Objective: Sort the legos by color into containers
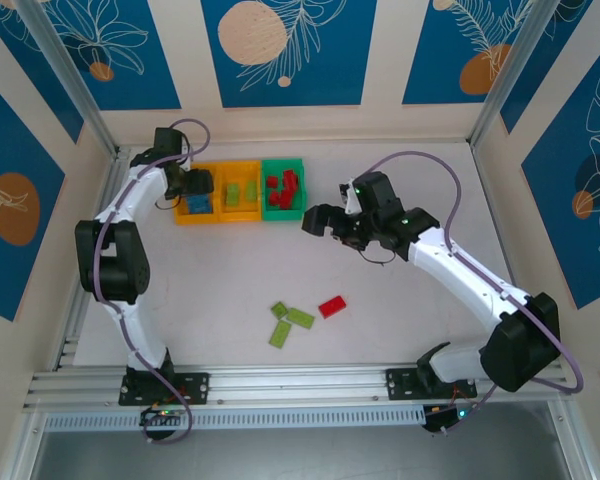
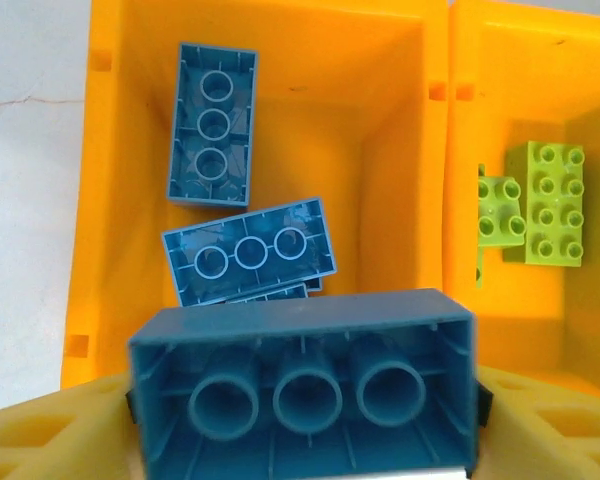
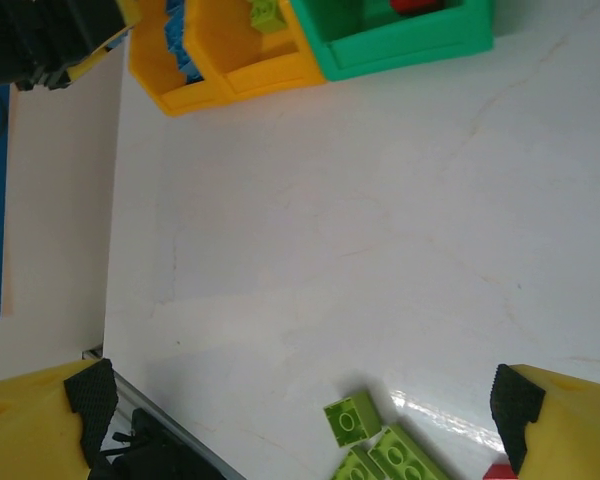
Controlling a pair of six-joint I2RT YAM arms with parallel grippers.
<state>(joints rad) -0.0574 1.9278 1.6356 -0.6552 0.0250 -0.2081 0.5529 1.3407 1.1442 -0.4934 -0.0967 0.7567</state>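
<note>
When the left wrist view is studied, a blue brick (image 2: pixel 305 350) is seen between the pads (image 2: pixel 132 405) of the left tool (image 2: pixel 305 400), just above the left orange-yellow bin (image 2: pixel 100 200). Its hollow underside is turned to the camera, with three round tubes in a row, and its long axis is laid from one pad to the other. Both short ends seem to be touched by the pads, yet it cannot be told whether the brick is clamped or loose.

On the floor of this bin at least three more blue bricks are found, also underside up. One (image 2: pixel 212 125) is pointed away from the tool. Another is laid across, a little tilted. In the middle orange-yellow bin (image 2: pixel 460 60), two lime green bricks (image 2: pixel 548 205) are laid studs up, side by side.

From above, the three bins are seen in a row at the far side of the table (image 1: pixel 230 280), and red bricks (image 1: pixel 283 188) are held in the green bin (image 1: pixel 283 216). The right tool (image 1: pixel 315 220) is spread wide with nothing between its fingers, near the green bin. Nearer the arm bases, three lime green bricks and one red brick (image 1: pixel 332 307) are scattered loose, the red one slanted just beside the green ones.
</note>
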